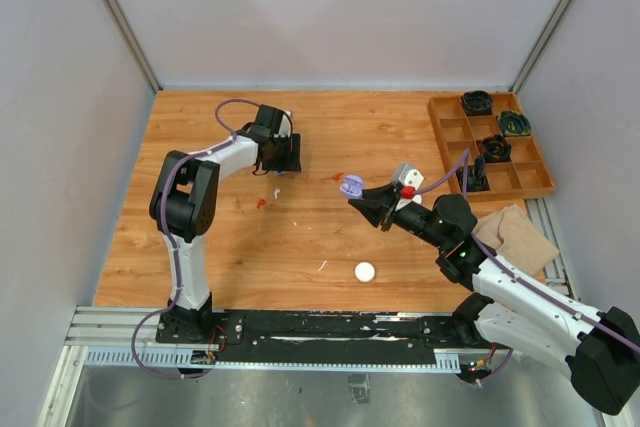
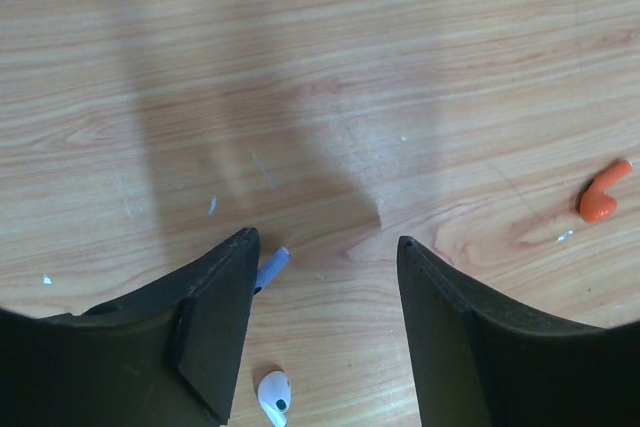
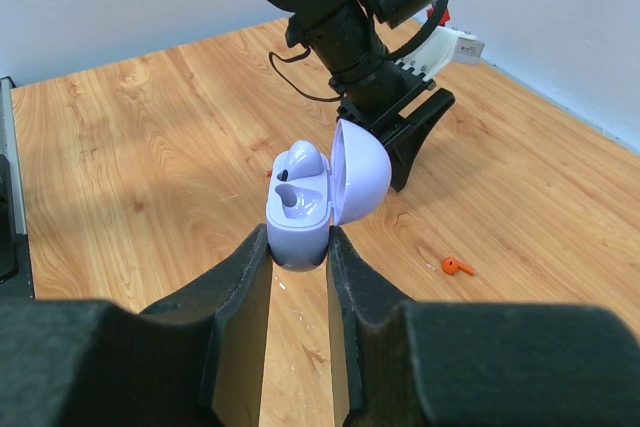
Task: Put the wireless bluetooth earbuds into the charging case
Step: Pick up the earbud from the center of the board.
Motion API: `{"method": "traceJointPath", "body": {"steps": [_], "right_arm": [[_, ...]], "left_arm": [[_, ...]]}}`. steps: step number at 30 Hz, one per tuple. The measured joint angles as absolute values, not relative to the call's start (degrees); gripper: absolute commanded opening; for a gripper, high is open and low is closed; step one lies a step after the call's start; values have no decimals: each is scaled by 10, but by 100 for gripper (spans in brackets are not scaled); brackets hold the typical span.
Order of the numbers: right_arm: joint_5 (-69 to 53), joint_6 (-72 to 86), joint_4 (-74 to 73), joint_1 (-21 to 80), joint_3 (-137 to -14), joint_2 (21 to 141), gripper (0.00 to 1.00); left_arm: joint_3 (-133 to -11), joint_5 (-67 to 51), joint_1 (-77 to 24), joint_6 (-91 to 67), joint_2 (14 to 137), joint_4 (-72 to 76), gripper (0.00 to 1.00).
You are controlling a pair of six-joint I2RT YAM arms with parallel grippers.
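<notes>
The charging case (image 3: 298, 215), pale purple, is pinched at its base between the two fingers of my right gripper (image 3: 298, 242). I hold it off the table (image 1: 200, 247), near the middle, with its domed lid (image 3: 362, 175) swung open to one side. Inside, the far well seems to hold a lilac bud (image 3: 302, 159), and the near well shows as a shaped hollow. Any lettering on the case is too small for me to read.

The loose earbuds lie on the wood. My left gripper (image 2: 328, 247) hangs low over them with its fingers spread and only bare wood between the tips. A pale purple stem (image 2: 272, 267) peeks out just beside the inner edge of the finger at the left of my wrist view. A white earbud (image 2: 275, 397) lies near it, lower in that view. An orange-red earbud (image 2: 603, 195) lies well off to the other side. A second orange-red earbud (image 3: 457, 267) lies on the wood near the white one.

Further out, a white puck (image 1: 365, 271) sits by itself toward the near edge. At the far right corner stands a wooden tray (image 1: 437, 132) split into compartments, and four of them each hold a dark coiled thing (image 1: 477, 102). A tan cloth (image 1: 520, 237) lies just in front of the tray, partly under my right arm.
</notes>
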State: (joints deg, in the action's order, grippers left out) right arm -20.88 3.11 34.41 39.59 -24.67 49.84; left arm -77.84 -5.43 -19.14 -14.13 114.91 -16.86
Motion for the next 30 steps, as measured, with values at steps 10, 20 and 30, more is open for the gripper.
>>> {"method": "traceJointPath", "body": {"steps": [10,20,30], "right_arm": [[-209,31,344,396,-247,498,8],[-209,31,344,396,-247,507,8],[-209,31,343,396,-247,510,8]], "left_arm": [[-759,-77,-197,-114,1131,-187,61],[-751,-72,-200,-115,1101,-233,62],[-818,33,-198,-139,1091,-310,61]]}}
